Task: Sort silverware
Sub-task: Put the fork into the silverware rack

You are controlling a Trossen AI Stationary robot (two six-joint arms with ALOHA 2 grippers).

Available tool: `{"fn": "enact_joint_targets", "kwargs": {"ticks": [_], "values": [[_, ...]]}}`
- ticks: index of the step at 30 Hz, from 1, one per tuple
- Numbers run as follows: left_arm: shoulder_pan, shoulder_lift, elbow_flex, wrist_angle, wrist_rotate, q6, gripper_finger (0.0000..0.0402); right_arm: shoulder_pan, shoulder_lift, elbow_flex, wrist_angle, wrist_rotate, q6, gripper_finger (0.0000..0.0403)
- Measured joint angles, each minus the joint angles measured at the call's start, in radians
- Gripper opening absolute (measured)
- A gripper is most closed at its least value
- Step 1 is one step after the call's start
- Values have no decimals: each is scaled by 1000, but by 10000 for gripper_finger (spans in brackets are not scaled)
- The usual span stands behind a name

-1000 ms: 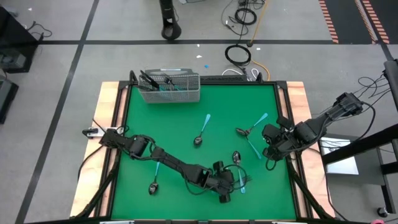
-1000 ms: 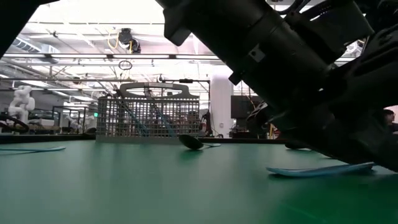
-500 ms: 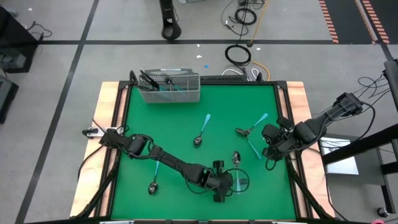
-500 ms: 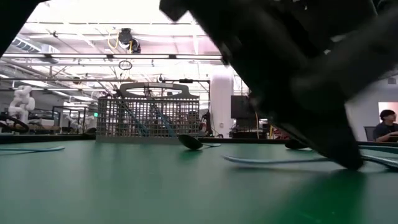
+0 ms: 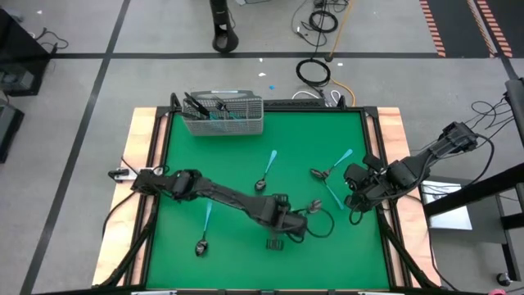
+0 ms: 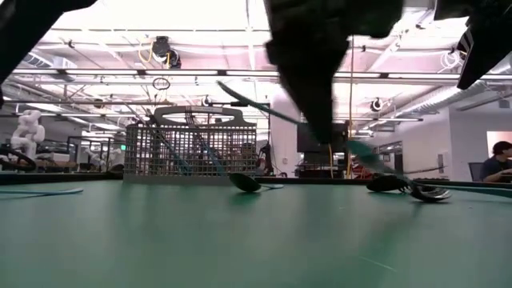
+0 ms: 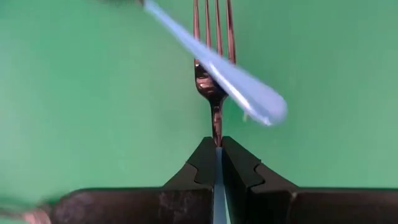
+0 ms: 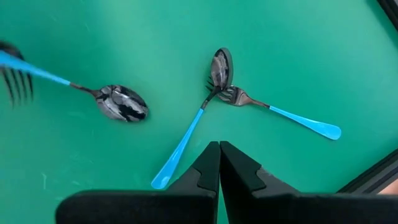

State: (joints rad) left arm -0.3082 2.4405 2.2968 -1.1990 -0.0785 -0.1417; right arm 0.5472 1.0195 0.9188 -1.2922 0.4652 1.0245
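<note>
Left pincer (image 7: 217, 151) at lower centre clamps a fork (image 7: 213, 74) above the worktop (image 5: 237, 164); right pincer (image 8: 218, 149) is closed, empty.

You have a grey wire-mesh basket (image 5: 223, 115) at the upper left of the green table mat (image 5: 237, 156). Above the table, a coiled black cable (image 5: 313, 72) lies on the grey floor at upper centre.

green table (image 5: 237, 164), blue-handled fork (image 7: 213, 68)
</note>
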Motion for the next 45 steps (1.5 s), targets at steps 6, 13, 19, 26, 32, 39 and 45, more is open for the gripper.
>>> {"fn": "enact_joint_targets", "kwargs": {"ticks": [6,13,19,26,32,39,45], "values": [[14,0,5,-150,136,28,9,0,0,0,4,-4,-13,0],[13,0,6,-285,156,16,12,0,0,0,4,-7,-16,0],[10,-1,6,-374,155,-9,14,0,0,0,3,-18,-19,0],[-4,-17,7,-372,122,-5,14,0,0,0,3,-27,-24,0],[-9,-122,7,-298,-106,57,15,0,0,0,2,-27,-42,0],[19,-331,-89,-134,-337,85,15,8,0,0,10,-26,-42,0],[63,-593,-462,129,-420,50,15,42,0,0,11,-19,-43,0]]}}
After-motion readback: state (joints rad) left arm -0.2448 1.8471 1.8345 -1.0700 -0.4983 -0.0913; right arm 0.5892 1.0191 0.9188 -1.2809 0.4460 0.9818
